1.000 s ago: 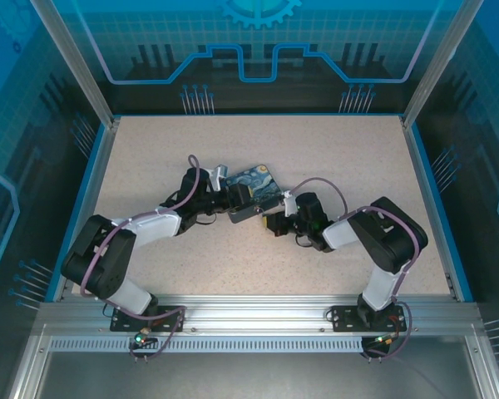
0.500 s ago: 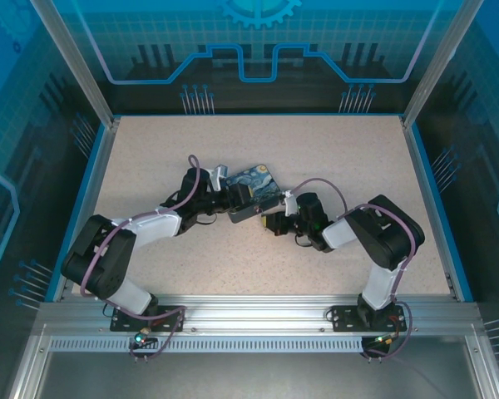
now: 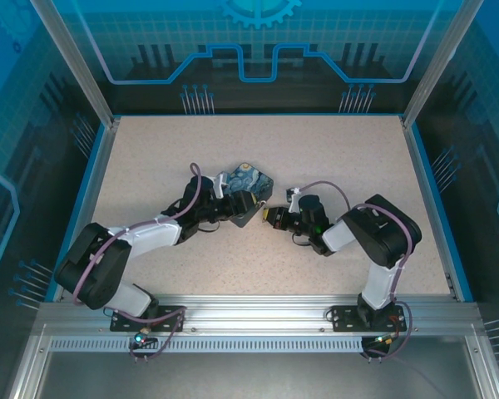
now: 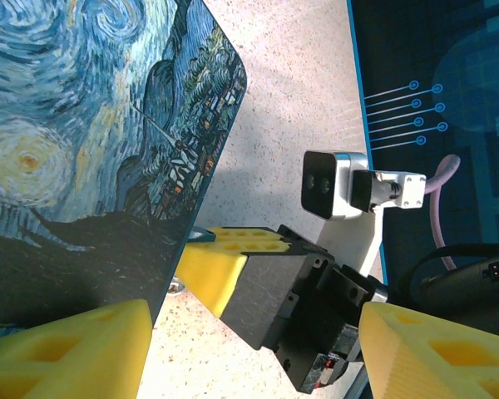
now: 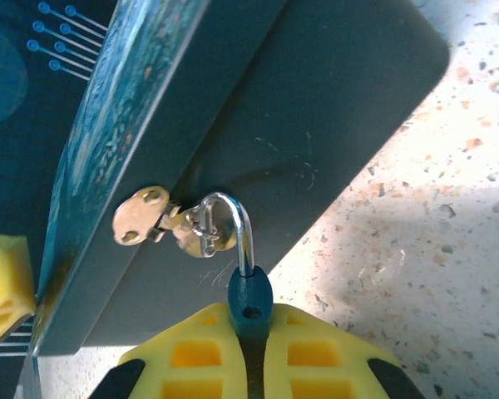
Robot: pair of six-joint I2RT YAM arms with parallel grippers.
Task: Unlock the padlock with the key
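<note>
The right gripper has its yellow fingers pressed together on the padlock, pinching its small blue-green body right at the fingertips. The body sticks out just past the jaws. Its thin silver shackle rises ahead of them and hooks through the brass hasp on the side of the swirl-painted tin, directly in front of the jaws. The tin lies flat on the speckled table.

The left gripper has its jaws spread wide. The tin's painted lid lies by one finger at the edge of the gap, and I cannot tell whether they touch. The other finger is well apart from the tin.
</note>
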